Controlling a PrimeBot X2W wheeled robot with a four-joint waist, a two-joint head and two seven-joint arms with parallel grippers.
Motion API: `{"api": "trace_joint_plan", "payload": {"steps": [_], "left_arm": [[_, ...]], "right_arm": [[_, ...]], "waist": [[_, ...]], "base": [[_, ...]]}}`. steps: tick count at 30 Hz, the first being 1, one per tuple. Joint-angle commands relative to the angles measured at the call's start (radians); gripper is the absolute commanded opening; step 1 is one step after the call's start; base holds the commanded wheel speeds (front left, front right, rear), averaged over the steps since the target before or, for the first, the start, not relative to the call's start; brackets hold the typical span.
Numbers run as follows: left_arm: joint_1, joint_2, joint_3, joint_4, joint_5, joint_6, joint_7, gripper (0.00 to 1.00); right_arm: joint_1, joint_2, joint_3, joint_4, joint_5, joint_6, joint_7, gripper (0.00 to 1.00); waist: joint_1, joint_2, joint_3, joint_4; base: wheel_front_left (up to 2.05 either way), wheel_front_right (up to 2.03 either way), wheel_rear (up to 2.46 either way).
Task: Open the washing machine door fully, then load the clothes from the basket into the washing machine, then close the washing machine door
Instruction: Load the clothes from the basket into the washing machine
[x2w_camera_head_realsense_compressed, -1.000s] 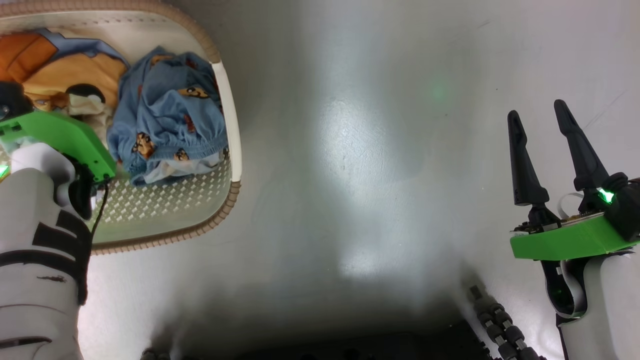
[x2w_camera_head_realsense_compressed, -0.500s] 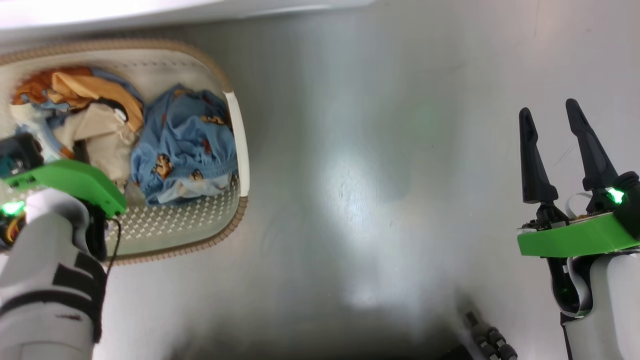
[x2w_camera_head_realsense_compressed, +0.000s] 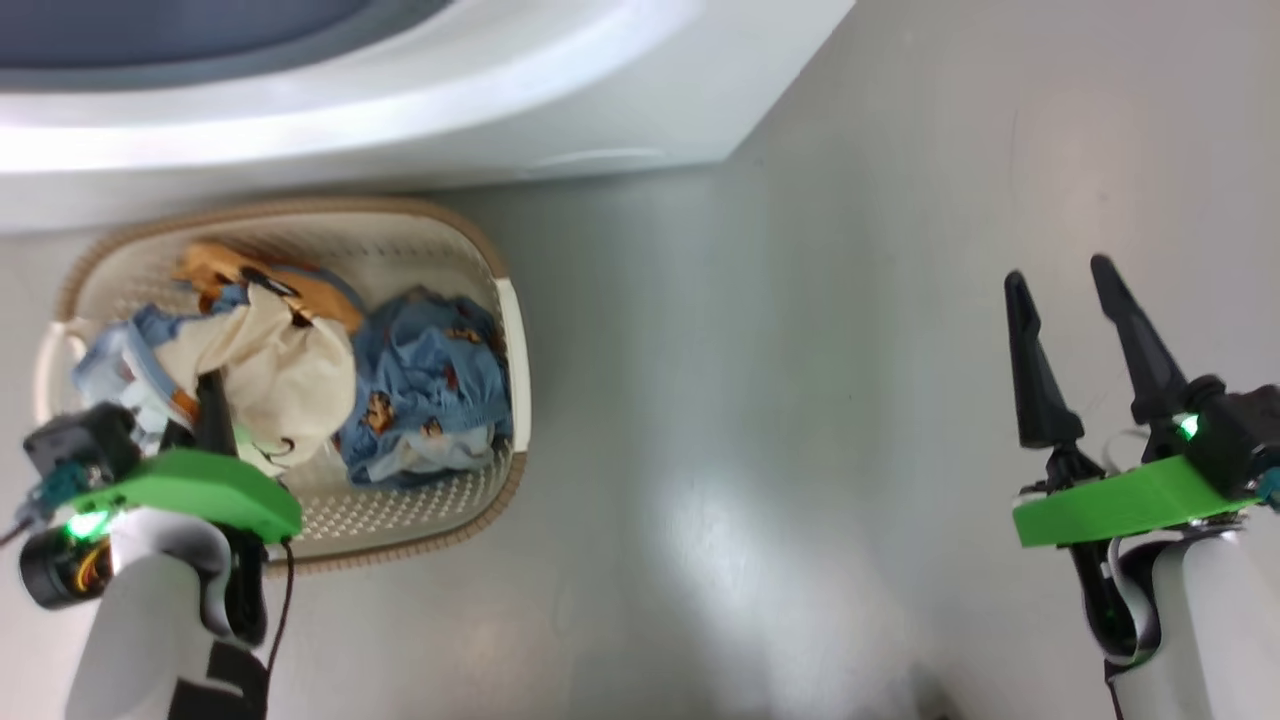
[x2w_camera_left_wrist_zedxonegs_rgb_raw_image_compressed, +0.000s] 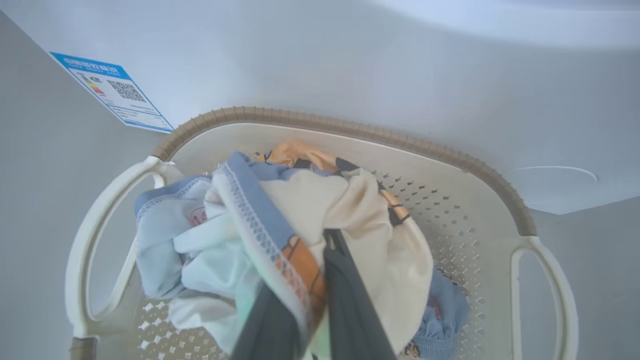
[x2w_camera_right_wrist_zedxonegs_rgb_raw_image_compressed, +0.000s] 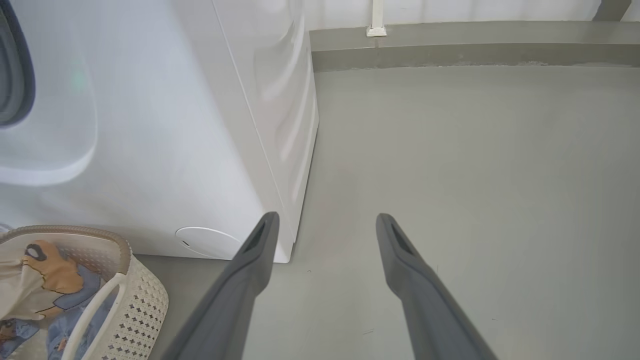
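The clothes (x2w_camera_head_realsense_compressed: 430, 400) sit heaped in the basket (x2w_camera_head_realsense_compressed: 300, 210), which stands on the floor (x2w_camera_head_realsense_compressed: 750, 450) just in front of the washing machine (x2w_camera_head_realsense_compressed: 600, 110). The left gripper (x2w_camera_left_wrist_zedxonegs_rgb_raw_image_compressed: 305, 280) pinches a cream garment (x2w_camera_left_wrist_zedxonegs_rgb_raw_image_compressed: 360, 215) from the top of the heap, seemingly lifting it slightly. The right gripper (x2w_camera_head_realsense_compressed: 1058, 275) hangs well apart from the basket, its fingers spread wide.

Lower centre, the left fingers (x2w_camera_left_wrist_zedxonegs_rgb_raw_image_compressed: 352, 305) clamp bunched clothes (x2w_camera_left_wrist_zedxonegs_rgb_raw_image_compressed: 305, 200), the basket (x2w_camera_left_wrist_zedxonegs_rgb_raw_image_compressed: 450, 152) behind them; blue label (x2w_camera_left_wrist_zedxonegs_rgb_raw_image_compressed: 112, 92) upper left.
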Motion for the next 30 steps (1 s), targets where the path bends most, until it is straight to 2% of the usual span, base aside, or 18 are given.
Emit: {"api": "trace_joint_plan", "payload": {"steps": [1,14,30], "left_arm": [[0.065,0.026,0.033,-0.056,0.01,-0.008,-0.006,0.0],[0.305,-0.005,0.074,-0.358,0.008,-0.02,-0.006,0.0],[0.505,-0.006,0.022,-0.664,-0.034,0.022,-0.006,0.0]], "right_arm": [[0.043,-0.005,0.027,-0.011,0.011,0.002,-0.005,1.0],[0.124,-0.009,0.044,0.049,0.023,0.002,-0.005,1.0],[0.19,-0.017,0.069,0.068,0.008,0.002,-0.005,1.0]], "waist": [[0.0,0.0,-0.102,0.019],[0.0,0.0,-0.318,0.029],[0.0,0.0,-0.521,0.022]], "base": [[0.0,0.0,0.0],[0.0,0.0,0.0],[0.0,0.0,0.0]]}}
